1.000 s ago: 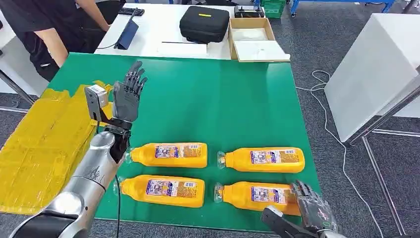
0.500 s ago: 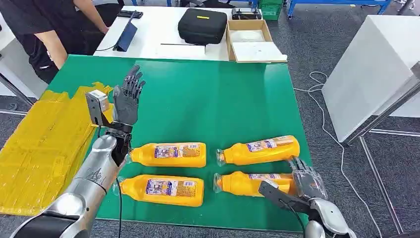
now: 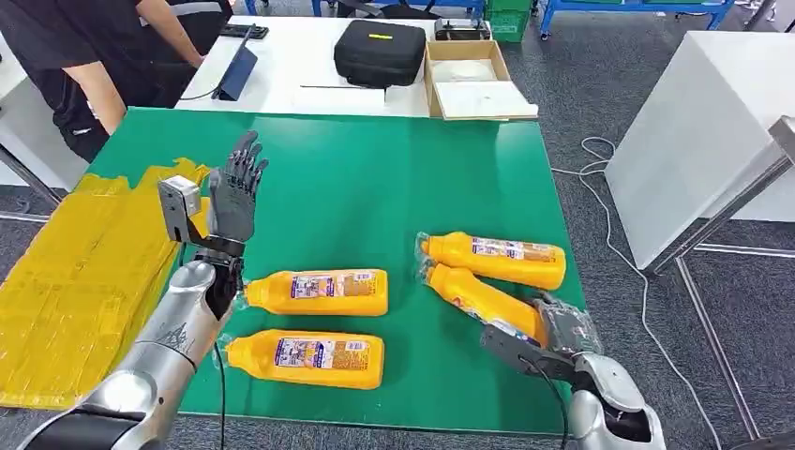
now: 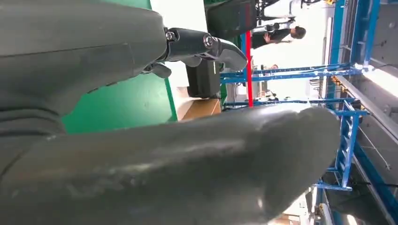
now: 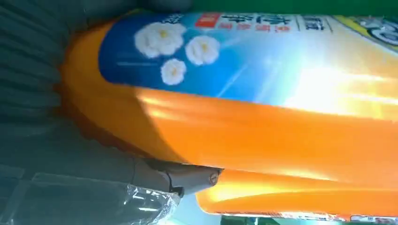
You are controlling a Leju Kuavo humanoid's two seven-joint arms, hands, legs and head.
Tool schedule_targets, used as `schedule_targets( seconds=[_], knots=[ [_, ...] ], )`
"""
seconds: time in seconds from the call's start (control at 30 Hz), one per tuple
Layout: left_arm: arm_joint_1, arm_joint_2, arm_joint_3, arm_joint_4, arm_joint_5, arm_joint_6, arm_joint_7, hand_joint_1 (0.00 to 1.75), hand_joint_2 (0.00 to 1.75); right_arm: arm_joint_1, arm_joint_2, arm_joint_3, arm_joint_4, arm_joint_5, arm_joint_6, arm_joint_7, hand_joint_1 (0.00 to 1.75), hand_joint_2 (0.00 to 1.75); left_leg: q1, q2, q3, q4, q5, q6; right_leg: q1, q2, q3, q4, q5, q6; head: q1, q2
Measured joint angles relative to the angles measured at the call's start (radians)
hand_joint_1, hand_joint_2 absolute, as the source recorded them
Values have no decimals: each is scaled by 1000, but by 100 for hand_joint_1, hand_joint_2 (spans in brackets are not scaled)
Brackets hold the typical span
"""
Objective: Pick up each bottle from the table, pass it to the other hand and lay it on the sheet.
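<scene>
Head view | green table [image 3: 375,178] | yellow sheet [image 3: 75,272] | grey floor [image 3: 600,112]

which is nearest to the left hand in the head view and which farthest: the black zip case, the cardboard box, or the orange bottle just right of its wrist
Ranked from the raised left hand, head view:
1. Orange plastic bottle with the blue label, lying on the green table just below and right of the hand.
2. Black zippered case, on the white table beyond, to the right.
3. Open cardboard box, farther right, beside the case.
</scene>
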Motion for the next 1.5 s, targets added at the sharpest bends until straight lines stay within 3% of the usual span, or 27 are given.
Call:
schedule_targets(
  seconds=[0.6,0.83,0.87,0.93,1.2,1.37,1.4,1.43,1.5],
  knots=[
    [-22,3,0,21,12,-19,-17,0,0,9,-56,47,2,-74,36,-20,175,175,1,0,0,0,-1,0,0,0,-1,0,0,1,0,0],
    [-24,16,1,36,28,-27,-29,0,0,77,-48,33,-139,-314,108,-56,171,175,1,-3,-6,0,0,0,0,-1,-2,1,0,1,0,0],
    [-24,21,2,38,30,-21,-29,0,175,88,-40,25,-172,-359,119,-55,164,175,1,-3,-9,0,2,0,0,-1,-4,1,0,1,0,0],
    [-24,29,6,42,29,-8,-29,0,175,79,-24,5,-230,-434,121,-56,106,175,2,-2,-13,0,4,-1,-1,-1,-6,1,1,2,-1,0],
    [52,46,37,-50,1,18,20,0,175,-155,-4,-44,-297,-650,89,-28,106,175,-2,-5,-13,0,5,1,-1,-3,-9,1,1,3,0,0],
    [73,47,50,-88,0,19,27,0,175,-207,0,-43,-285,-663,69,-27,106,175,-2,-9,-16,0,5,1,-1,-8,-9,1,1,3,0,0],
    [76,48,53,-92,0,19,27,0,175,-211,0,-43,-282,-665,67,-27,147,175,-2,-9,-16,0,5,1,-1,-8,-9,1,1,3,0,0],
    [77,48,55,-93,0,19,27,0,175,-214,0,-43,-281,-665,66,-27,168,175,-2,-9,-16,0,5,1,-1,-8,-9,1,1,3,0,0],
    [79,48,57,-100,0,19,27,0,175,-219,0,-43,-278,-665,66,-27,173,175,-2,-9,-17,0,5,1,-1,-8,-10,1,1,3,0,0]
  ],
)
